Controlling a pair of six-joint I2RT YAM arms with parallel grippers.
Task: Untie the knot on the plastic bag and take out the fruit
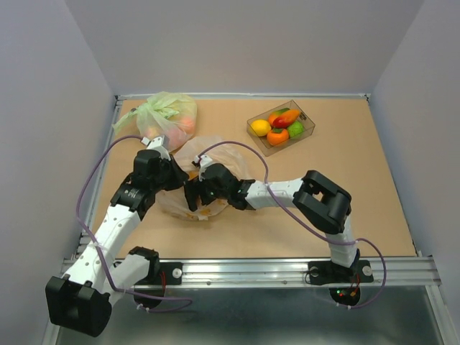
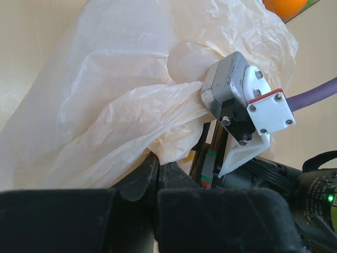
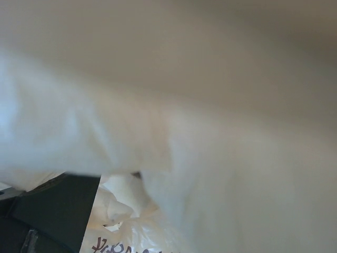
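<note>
Blurred film smothers lens of right end effector [image 1: 192, 195], grip unreadable; left end effector [image 2: 158, 171] pinches shut on crinkly pale-peach translucent plastic bag [image 2: 105, 116], left of clear plastic fruit box [image 1: 295, 141], likely tensioning unseen knot.

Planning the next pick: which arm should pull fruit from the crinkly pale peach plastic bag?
Right, probably. The left end effector seems to pinch the plastic bag, bracing it; the right end effector is among the film, and the clear rectangular box holding fruit stands on the right.
</note>
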